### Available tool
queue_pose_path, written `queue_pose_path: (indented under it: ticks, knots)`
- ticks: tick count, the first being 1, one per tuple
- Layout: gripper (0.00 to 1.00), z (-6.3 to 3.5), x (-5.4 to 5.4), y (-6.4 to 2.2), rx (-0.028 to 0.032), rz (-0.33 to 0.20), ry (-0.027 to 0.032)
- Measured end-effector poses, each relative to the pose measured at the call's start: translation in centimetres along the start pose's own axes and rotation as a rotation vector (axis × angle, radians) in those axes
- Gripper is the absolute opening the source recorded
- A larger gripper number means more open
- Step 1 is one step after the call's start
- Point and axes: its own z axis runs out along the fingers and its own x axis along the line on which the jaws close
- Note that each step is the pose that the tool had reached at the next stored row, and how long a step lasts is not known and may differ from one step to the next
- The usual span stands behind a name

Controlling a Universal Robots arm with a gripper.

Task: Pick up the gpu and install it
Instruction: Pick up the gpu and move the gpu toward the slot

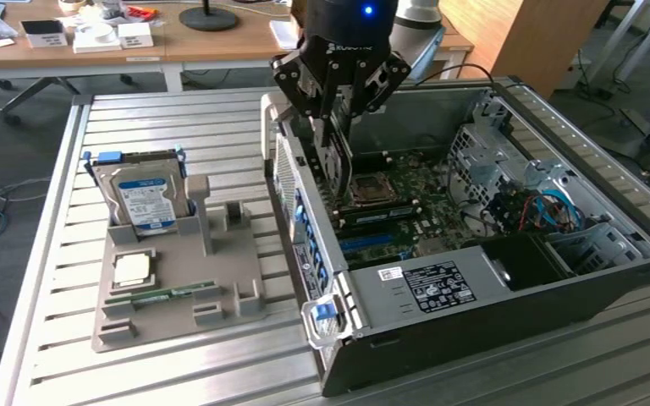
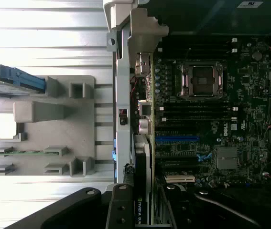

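My gripper (image 1: pixel 334 114) hangs over the rear part of the open computer case (image 1: pixel 596 288), shut on the gpu (image 1: pixel 337 165). The card hangs on edge, thin and vertical, just inside the case's rear wall and above the motherboard (image 1: pixel 399 199). In the wrist view the gpu (image 2: pixel 146 143) is seen edge-on, running along the rear wall with its silver bracket (image 2: pixel 145 28) at the far end. My gripper (image 2: pixel 142 212) clamps its near end. A blue expansion slot (image 2: pixel 176 140) lies on the motherboard (image 2: pixel 207 119) beside the card.
On the slatted table, at the exterior view's left, a grey holder tray (image 1: pixel 173 279) carries an upright hard drive (image 1: pixel 142 199), a processor chip (image 1: pixel 133 269) and a memory stick (image 1: pixel 173 293). Cables and drive cages (image 1: pixel 528 203) crowd the case's far side. Desks stand behind.
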Motion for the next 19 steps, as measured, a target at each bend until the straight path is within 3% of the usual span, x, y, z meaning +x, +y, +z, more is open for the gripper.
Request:
queue_pose_path:
  ticks: [10,19]
  knots:
    - [0.27,0.0,-0.05,0.0,0.0,0.0,0.0]
    - [0.27,0.02,-0.83,0.03,0.0,0.0,0.0001]
